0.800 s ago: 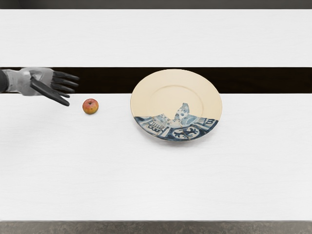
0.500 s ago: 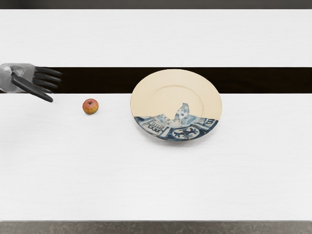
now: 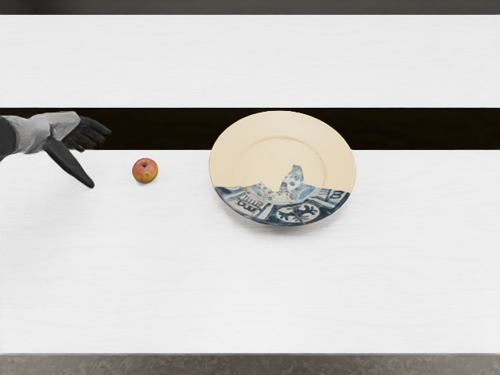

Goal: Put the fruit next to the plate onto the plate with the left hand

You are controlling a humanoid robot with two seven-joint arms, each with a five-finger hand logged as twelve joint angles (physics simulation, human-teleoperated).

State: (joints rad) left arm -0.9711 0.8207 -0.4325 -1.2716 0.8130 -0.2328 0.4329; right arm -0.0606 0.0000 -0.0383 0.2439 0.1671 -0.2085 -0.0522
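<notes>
While the left hand (image 3: 56,134) hangs above the far-left part of the white tabletop (image 3: 234,281), its arm coming in from the left edge, we see that it grips nothing. Its dark fingers (image 3: 92,133) are apart. One long digit, seemingly the thumb, slants down and toward us with its tip low over the tabletop. The others point to the right with a slight bend, bunched over the edge of a dark band (image 3: 422,129) that runs across the scene behind them. We read the hand as loose and open, with a clear wedge between the long digit and the rest.

The fruit (image 3: 144,169) is small and round, red with a yellow-orange patch. It lies on the tabletop just to the right of the fingers, a little nearer to us than the bent ones. A strip of bare white separates it from the tip of the long digit, so we see the two apart. Farther to the right of the fingers, beyond the fruit, lies the plate (image 3: 266,144), a broad cream disc with blue painted decoration on its near part. The fruit sits beside the plate's left rim, apart from it and not on it. The plate's far rim overlaps the dark band
</notes>
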